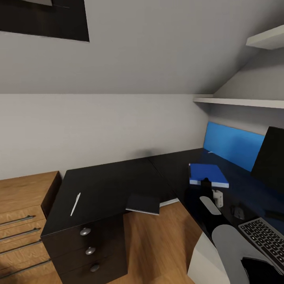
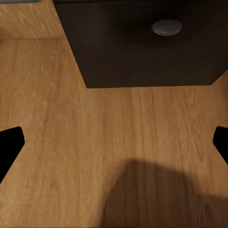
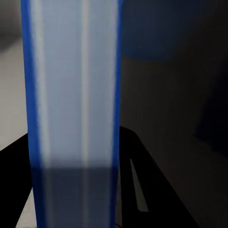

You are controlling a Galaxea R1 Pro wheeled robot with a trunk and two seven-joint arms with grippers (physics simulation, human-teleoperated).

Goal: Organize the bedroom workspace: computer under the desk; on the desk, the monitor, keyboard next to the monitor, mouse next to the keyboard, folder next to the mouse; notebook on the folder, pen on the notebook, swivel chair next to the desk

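The folder is lying over the desk at about 3 o'clock in the head view, the right gripper gripping its near edge; the right wrist view is showing its pale edge clamped between the fingers, likely to set it flat near the mouse and keyboard. The notebook is overhanging the desk's front edge, the pen at 9 o'clock. The left gripper is hanging spread over the floor, idle.
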